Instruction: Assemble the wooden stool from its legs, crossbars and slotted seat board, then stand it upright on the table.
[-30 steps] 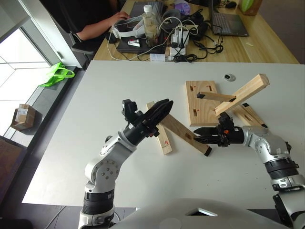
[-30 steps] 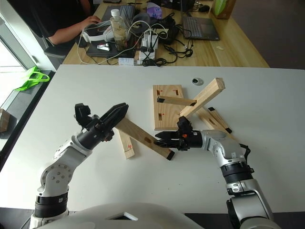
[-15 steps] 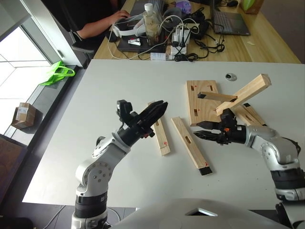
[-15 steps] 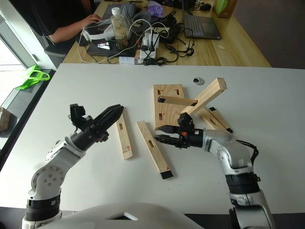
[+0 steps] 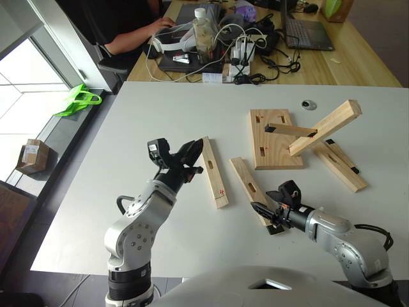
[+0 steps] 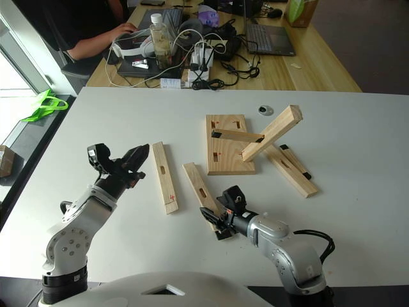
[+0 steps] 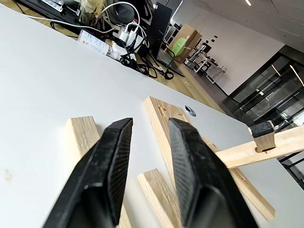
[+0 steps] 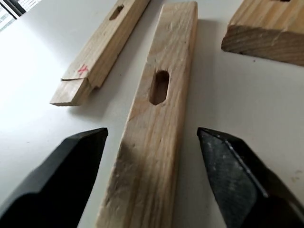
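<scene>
Risk: my right gripper [image 8: 151,135], jaws spread astride the near end of 1 leg [image 8: 164,71] flat on the table [image 5: 160,102], could let it droop if clamped so off-centre; my left gripper [image 7: 149,124] hovers parted, empty.

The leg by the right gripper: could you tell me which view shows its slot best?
The right wrist view: the right gripper straddles the leg, its slot plain. The eye views show the whole leg, slot small; the left wrist view shows one end.

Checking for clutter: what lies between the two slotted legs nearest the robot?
Bare table, in the right wrist view; the red-marked leg and the other leg lie apart.
</scene>
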